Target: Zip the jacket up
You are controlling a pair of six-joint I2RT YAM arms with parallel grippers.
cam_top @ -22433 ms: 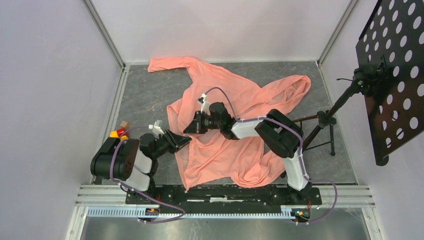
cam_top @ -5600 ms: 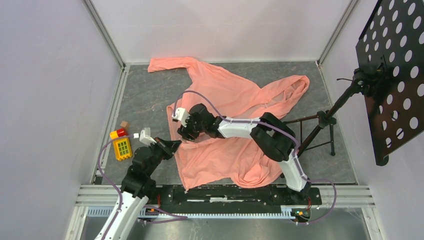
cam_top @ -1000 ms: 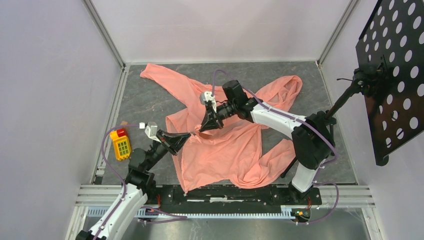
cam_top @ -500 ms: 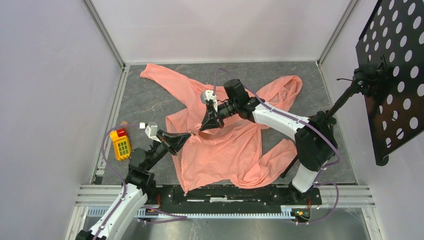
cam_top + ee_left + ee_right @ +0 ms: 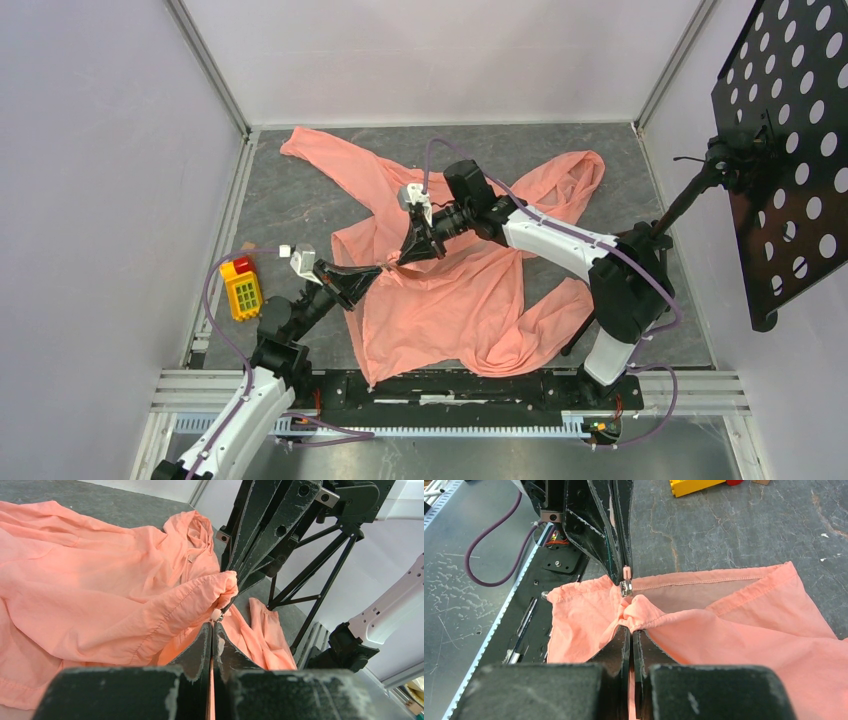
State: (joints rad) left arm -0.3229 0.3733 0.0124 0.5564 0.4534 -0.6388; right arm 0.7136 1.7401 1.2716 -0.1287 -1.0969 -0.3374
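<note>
The salmon-pink jacket (image 5: 450,290) lies crumpled on the grey floor, one sleeve reaching far left. My left gripper (image 5: 378,268) is shut on the pull tab of its zipper, with the small zipper slider (image 5: 216,614) just beyond its tips. My right gripper (image 5: 407,256) faces it, almost tip to tip, and is shut on a bunched fold of the jacket (image 5: 630,629). The slider (image 5: 626,586) sits between the two grippers in the right wrist view. The edge is held up off the floor between them.
A yellow toy block (image 5: 243,292) with a red piece (image 5: 243,264) lies at the left wall. A black perforated music stand (image 5: 790,150) on a tripod (image 5: 640,260) stands at the right. Metal rail (image 5: 450,390) runs along the near edge.
Over the last second almost nothing moved. Since several seconds ago the right gripper has risen with the jacket edge, and the far sleeve has shifted left.
</note>
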